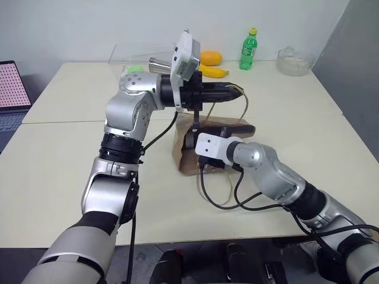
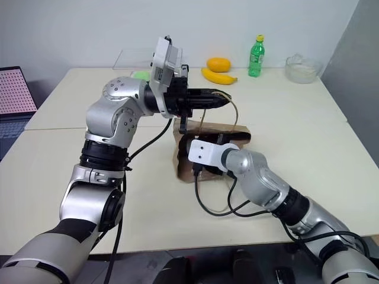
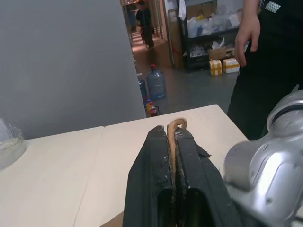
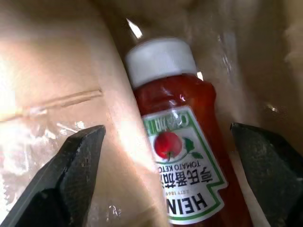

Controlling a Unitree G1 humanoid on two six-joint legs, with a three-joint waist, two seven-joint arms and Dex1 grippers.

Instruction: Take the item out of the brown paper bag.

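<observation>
Ketchup bottle inside bag; right end effector spread around it.

The ketchup bottle [image 4: 182, 142], red with a white cap, lies inside the brown paper bag [image 1: 185, 155] on the surface [image 1: 71, 154]. The right end effector [image 4: 170, 156] has fingers wide apart either side, not touching. The left end effector [image 3: 173, 161], fingers pressed together, pinches a bag handle [image 3: 176, 126].

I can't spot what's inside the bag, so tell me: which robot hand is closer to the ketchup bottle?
The right. Its end effector is open inside the paper bag, fingers on either side of the ketchup bottle. The left end effector is above, shut on the bag's handle.
</observation>
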